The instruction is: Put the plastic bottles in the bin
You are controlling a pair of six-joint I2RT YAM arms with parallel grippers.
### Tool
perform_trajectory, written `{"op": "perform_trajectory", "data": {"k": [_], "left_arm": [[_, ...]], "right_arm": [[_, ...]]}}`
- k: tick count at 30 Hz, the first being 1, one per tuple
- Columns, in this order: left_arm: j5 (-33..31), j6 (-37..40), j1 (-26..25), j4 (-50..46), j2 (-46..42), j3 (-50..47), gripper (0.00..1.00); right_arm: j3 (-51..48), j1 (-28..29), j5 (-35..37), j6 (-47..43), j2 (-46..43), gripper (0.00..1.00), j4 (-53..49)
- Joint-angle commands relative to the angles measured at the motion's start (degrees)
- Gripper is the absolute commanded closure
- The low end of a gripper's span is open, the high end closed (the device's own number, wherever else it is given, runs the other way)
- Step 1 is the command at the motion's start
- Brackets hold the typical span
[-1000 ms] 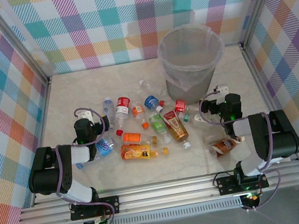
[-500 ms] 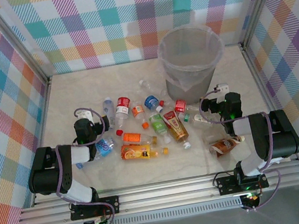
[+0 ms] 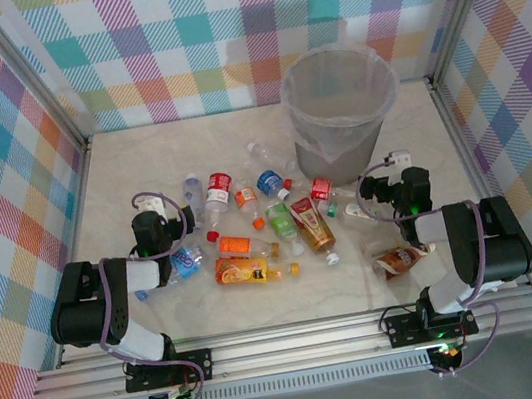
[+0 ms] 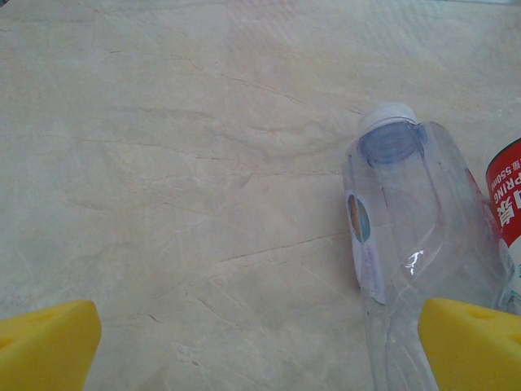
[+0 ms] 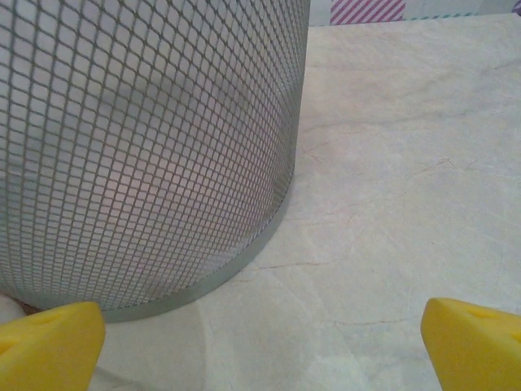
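A large round grey wire-mesh bin (image 3: 344, 147) with a clear bag liner stands upright toward the far side of the pale marble-patterned table (image 3: 118, 162). The small plastic bottles all lie on their sides on the table, outside the bin, mostly on its near-left side.

Just off the bin's near wall lie a red-labelled bottle (image 3: 320, 189) and a blue-labelled bottle with a white cap (image 3: 268, 181). A bare clear bottle (image 3: 260, 150) lies beside the bin's left wall. Farther from the bin on the near side are a long bottle with a red-and-brown label (image 3: 310, 223), a green-labelled bottle (image 3: 281, 219) and two orange bottles (image 3: 243, 246) (image 3: 242, 271). Well to the left of the bin lie a clear bottle with a pale cap (image 3: 191, 188) and a red-capped bottle with a red label (image 3: 217, 195), side by side. A brown bottle (image 3: 397, 260) lies on the bin's near-right side, next to the right arm.

The left gripper (image 4: 260, 342) is low over the table well left of the bin, its yellow fingertips (image 4: 49, 342) spread wide with nothing pinched. The clear pale-capped bottle lies just ahead, and one fingertip overlaps its body, though whether they touch is hard to say.

The right gripper (image 5: 260, 342) is also spread wide and empty, facing the base of the bin's near-right wall from close by.
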Motion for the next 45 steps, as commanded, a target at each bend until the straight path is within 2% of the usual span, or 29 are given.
{"op": "perform_trajectory", "data": {"k": [1, 5, 8, 13, 16, 20, 24, 29, 35, 37, 38, 41, 45], "left_arm": [[-0.7, 0.1, -0.2, 2.3, -0.5, -0.3, 0.00], [-2.0, -0.3, -0.2, 2.7, -5.6, -3.0, 0.00], [-3.8, -0.5, -1.0, -2.9, -9.8, -1.9, 0.00], [-7.0, -2.4, -3.6, -17.6, -17.7, 3.0, 0.00], [-7.9, -6.1, -5.0, -29.5, -23.1, 7.9, 0.00], [-5.0, -12.5, -6.2, -47.5, -26.6, 17.6, 0.00], [4.7, -15.2, -7.2, -58.7, -26.4, 27.0, 0.00], [18.1, -13.3, -9.3, -65.5, -24.5, 36.9, 0.00], [37.6, -5.8, -9.4, -68.0, -19.1, 47.2, 0.00], [46.2, -0.9, -9.8, -73.0, -15.2, 52.8, 0.00], [48.4, 1.8, -10.2, -75.7, -13.4, 55.2, 0.00], [51.3, 9.2, -11.7, -83.0, -8.8, 61.6, 0.00], [48.2, 13.6, -14.2, -85.0, -6.9, 65.1, 0.00]], "right_arm": [[-1.0, -0.4, 0.9, 0.7, -4.1, 0.00, 1.2], [-1.3, -0.3, 2.9, 1.6, -9.9, 0.00, -3.6], [0.0, -0.1, 3.6, 2.5, -14.7, 0.00, -10.5], [4.6, 1.1, 9.1, 5.4, -23.1, 0.00, -26.8], [7.2, 1.8, 9.2, 10.0, -27.5, 0.00, -36.0], [11.7, 4.9, 6.5, 13.8, -29.3, 0.00, -48.0], [11.7, 11.8, 11.5, 17.1, -34.2, 0.00, -55.9], [13.2, 17.0, 11.1, 21.7, -39.0, 0.00, -67.2], [16.8, 22.5, 8.0, 23.9, -40.8, 0.00, -76.6], [18.5, 24.0, 6.1, 25.0, -40.2, 0.00, -79.1], [19.4, 25.0, 6.1, 25.5, -39.5, 0.00, -80.3], [21.8, 27.7, 6.4, 26.0, -37.1, 0.00, -83.2], [25.2, 32.0, 6.3, 26.4, -32.8, 0.04, -85.9]]}}
